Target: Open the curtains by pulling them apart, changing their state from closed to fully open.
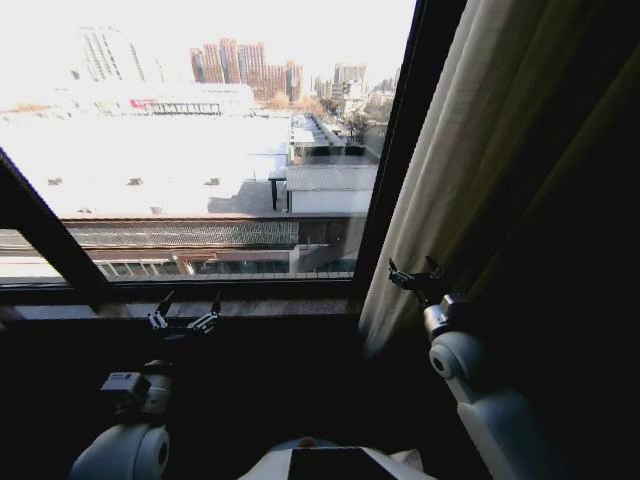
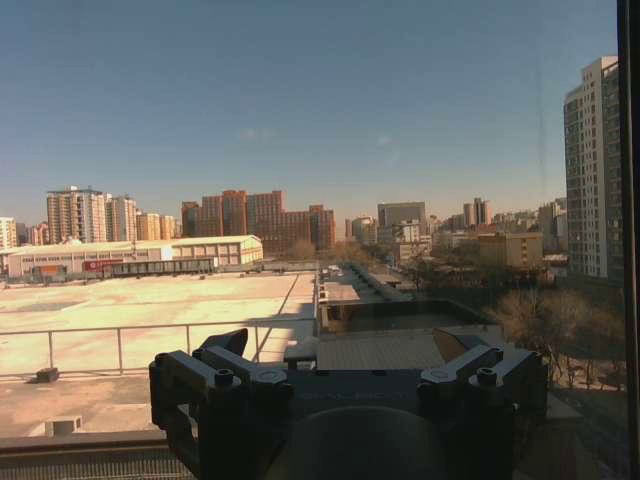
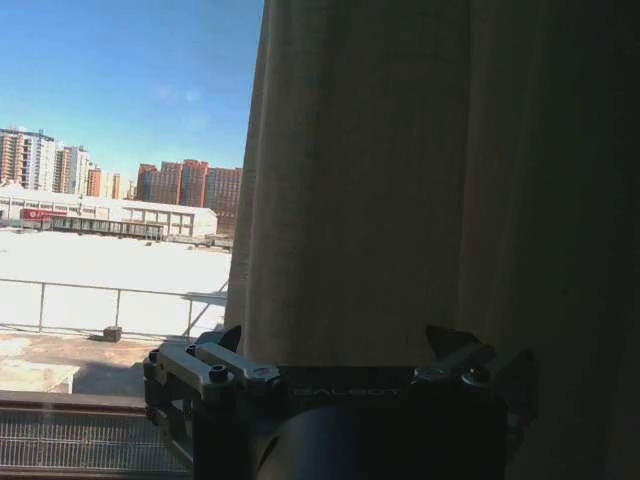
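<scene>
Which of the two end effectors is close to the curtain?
The right end effector, open beside the curtain; the left end effector faces bare window glass.

The head camera looks forward and down at the window (image 1: 220,150) and both arms. Each wrist camera peers outward over its own tool, close to the glass. All three share the city rooftops (image 2: 150,300).
</scene>
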Controlling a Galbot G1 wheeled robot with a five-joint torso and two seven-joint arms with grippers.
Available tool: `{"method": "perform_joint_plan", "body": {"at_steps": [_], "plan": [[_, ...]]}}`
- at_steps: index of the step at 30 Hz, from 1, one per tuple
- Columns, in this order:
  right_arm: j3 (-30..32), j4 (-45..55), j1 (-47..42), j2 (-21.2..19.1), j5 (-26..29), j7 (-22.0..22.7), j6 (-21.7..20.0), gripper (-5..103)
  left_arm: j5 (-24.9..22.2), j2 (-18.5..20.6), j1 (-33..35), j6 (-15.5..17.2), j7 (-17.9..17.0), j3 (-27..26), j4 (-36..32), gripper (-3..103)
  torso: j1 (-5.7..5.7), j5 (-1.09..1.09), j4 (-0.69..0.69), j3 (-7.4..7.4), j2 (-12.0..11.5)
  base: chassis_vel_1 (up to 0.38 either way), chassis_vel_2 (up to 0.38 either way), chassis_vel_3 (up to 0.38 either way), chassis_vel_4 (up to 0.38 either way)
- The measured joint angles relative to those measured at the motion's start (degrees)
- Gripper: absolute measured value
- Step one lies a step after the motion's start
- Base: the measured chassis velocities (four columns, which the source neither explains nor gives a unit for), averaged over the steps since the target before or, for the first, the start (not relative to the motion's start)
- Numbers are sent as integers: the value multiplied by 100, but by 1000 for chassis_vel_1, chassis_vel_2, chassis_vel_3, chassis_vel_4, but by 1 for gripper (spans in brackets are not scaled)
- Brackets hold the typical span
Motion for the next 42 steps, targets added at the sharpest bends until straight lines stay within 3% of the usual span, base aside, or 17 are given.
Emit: {"method": "perform_joint_plan", "body": {"at_steps": [10,19,21,26,29,32,38,40,41,42], "plan": [[-33,-866,717,-189,272,-10,25,100,0,-24,69,-56,11,11,0,100,0,-6,0,0,0,-5,-3,2,-1],[-202,-1275,1277,-118,289,-54,34,102,54,-27,69,-71,36,62,0,100,0,-5,1,0,0,0,0,0,0],[-248,-1336,1380,-79,288,-74,35,93,66,-29,71,-75,39,62,0,100,0,-6,2,-1,0,0,0,0,0],[-313,-1366,1449,-44,285,-94,39,83,68,-33,74,-80,40,43,0,100,0,-5,1,-1,0,0,0,0,0],[-339,-1367,1468,-40,284,-106,43,67,76,-51,94,-109,42,51,0,100,0,-5,1,-1,0,0,0,0,0],[-340,-1366,1474,-56,284,-113,45,61,89,-65,97,-137,45,63,0,100,0,-6,1,-1,0,0,0,0,0],[-320,-1346,1496,-149,293,-141,52,34,112,-78,98,-150,50,81,0,100,0,-5,1,-1,0,0,0,0,0],[-318,-1341,1497,-154,295,-149,52,34,112,-79,98,-150,50,81,0,100,0,-5,1,-1,0,0,0,0,0],[-312,-1332,1503,-158,302,-192,55,23,114,-85,98,-151,51,86,0,100,0,-5,1,-1,0,0,0,0,0],[-312,-1325,1508,-158,308,-206,56,23,116,-89,98,-153,51,91,0,100,0,-5,1,-1,0,0,0,0,0]]}}
